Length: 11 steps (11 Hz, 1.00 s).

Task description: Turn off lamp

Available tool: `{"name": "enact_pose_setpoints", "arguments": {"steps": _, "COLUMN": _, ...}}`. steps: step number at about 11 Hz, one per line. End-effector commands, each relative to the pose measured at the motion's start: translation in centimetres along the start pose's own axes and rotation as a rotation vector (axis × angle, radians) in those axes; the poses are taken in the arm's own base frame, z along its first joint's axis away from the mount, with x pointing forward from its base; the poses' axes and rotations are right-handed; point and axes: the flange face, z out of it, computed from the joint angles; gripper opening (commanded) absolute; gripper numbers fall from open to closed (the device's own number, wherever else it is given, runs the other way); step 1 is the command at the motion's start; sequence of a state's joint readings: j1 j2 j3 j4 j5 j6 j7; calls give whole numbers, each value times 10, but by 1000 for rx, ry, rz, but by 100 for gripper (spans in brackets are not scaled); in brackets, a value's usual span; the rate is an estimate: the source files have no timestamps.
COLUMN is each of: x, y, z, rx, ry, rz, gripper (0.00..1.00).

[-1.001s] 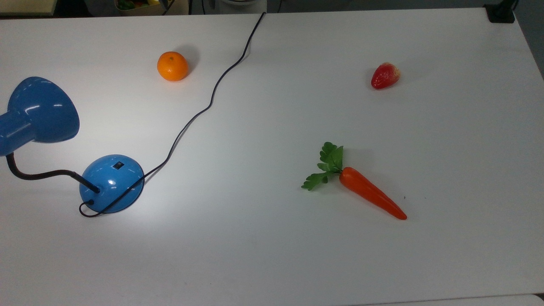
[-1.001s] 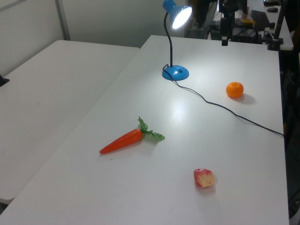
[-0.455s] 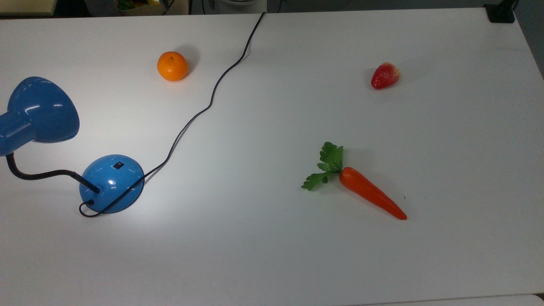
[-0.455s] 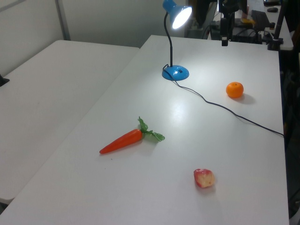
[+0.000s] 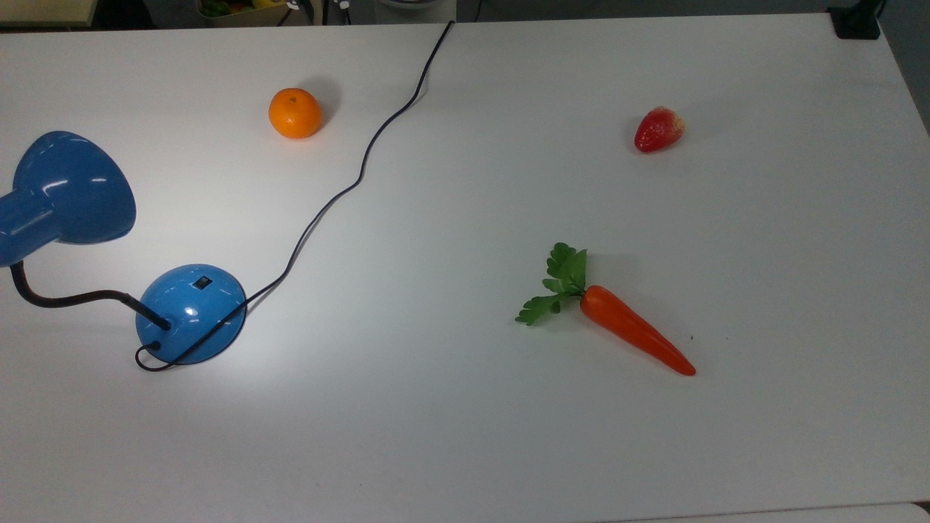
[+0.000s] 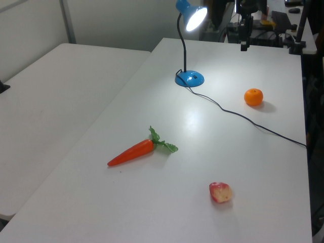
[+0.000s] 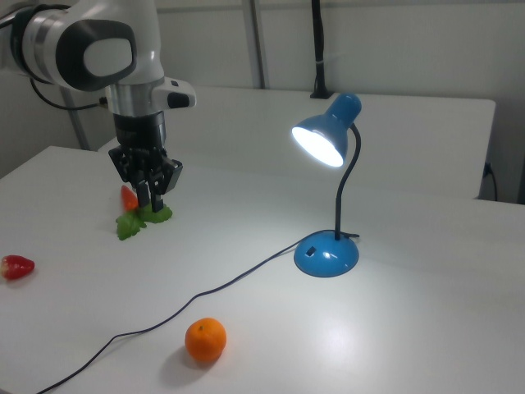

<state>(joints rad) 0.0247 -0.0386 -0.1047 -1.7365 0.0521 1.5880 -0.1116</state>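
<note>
The blue lamp is lit, and its shade (image 7: 320, 141) glows and throws a bright patch on the white table. In the top view its domed base (image 5: 190, 312) stands at the left, with a small black switch (image 5: 201, 282) on top and the black bendy neck (image 5: 73, 296) curving up to the shade (image 5: 69, 189). The black cord (image 5: 349, 189) runs from the base to the far table edge. My gripper (image 7: 151, 199) hangs partly open above the table at the right view's left, well apart from the base (image 7: 326, 256). Nothing is between its fingers. In the left view the gripper (image 6: 244, 46) hangs to the right of the shade (image 6: 195, 17).
An orange (image 5: 294, 112) lies near the cord, beyond the lamp base. A strawberry (image 5: 658, 129) and a carrot (image 5: 632, 334) with green leaves lie on the top view's right half. In the right view the carrot (image 7: 129, 197) is partly behind my gripper.
In the left view the gripper has shifted slightly down. The lamp stays lit and the objects on the table have not moved.
</note>
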Motion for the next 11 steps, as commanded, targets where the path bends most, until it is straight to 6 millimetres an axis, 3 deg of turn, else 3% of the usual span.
{"name": "enact_pose_setpoints", "arguments": {"steps": 1, "x": -2, "y": 8, "z": -6, "rx": 1, "ry": 19, "rz": 77, "gripper": 10}}
{"name": "enact_pose_setpoints", "arguments": {"steps": 4, "x": 5, "y": 23, "z": -8, "rx": 2, "ry": 86, "rz": 195, "gripper": 2}}
{"name": "enact_pose_setpoints", "arguments": {"steps": 11, "x": 30, "y": 46, "z": 16, "rx": 18, "ry": 292, "rz": 436, "gripper": 0}}
